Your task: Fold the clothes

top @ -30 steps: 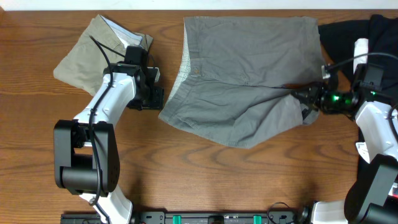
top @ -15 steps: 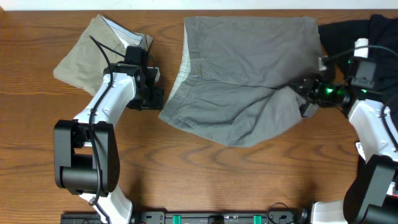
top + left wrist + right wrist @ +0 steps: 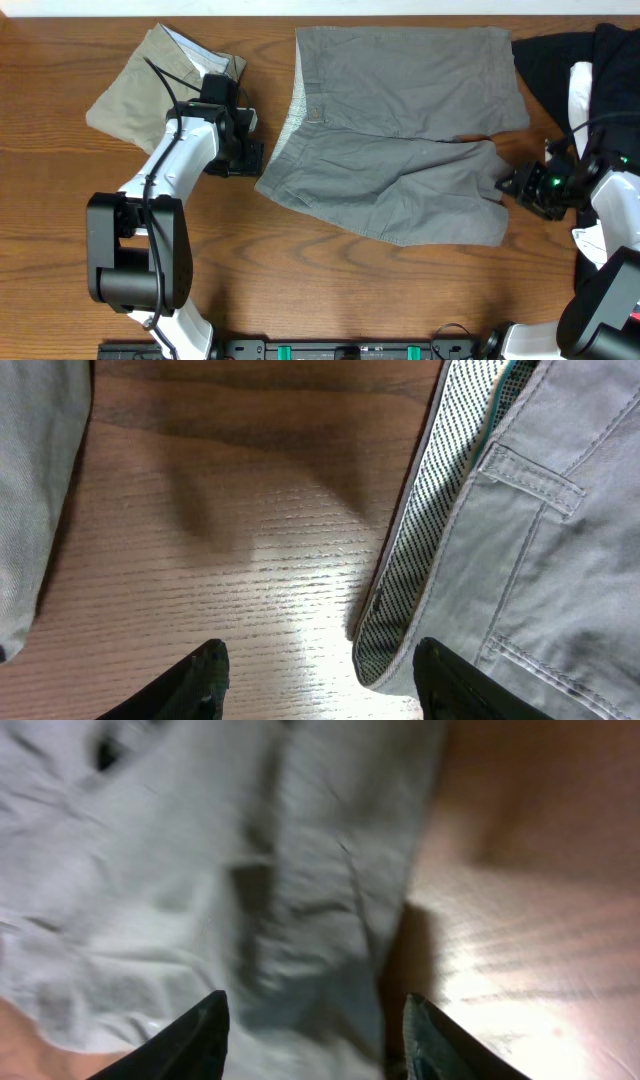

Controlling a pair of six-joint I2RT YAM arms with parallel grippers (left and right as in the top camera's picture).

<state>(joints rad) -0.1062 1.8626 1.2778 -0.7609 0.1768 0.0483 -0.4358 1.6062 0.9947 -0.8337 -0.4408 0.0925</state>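
The grey shorts [image 3: 400, 140] lie spread flat in the middle of the table, waistband to the left and both legs to the right. My left gripper [image 3: 250, 158] hovers open just left of the waistband. In the left wrist view the dotted waistband lining [image 3: 420, 560] lies close to the right finger, and the left gripper [image 3: 320, 685] holds nothing. My right gripper [image 3: 510, 186] stands open at the hem of the near leg. In the right wrist view the right gripper [image 3: 315, 1040] is above the grey shorts leg [image 3: 200, 870], with cloth below its fingers but not pinched.
Khaki shorts [image 3: 140, 85] lie crumpled at the back left, behind the left arm, and their edge shows as khaki cloth [image 3: 30, 510] in the left wrist view. A black garment [image 3: 560, 50] is piled at the back right. Bare wood table [image 3: 330, 290] runs along the front.
The right gripper drew the near leg right and toward the front, then opened to let go of it. That leg now lies flatter and reaches further right. The left arm has not moved.
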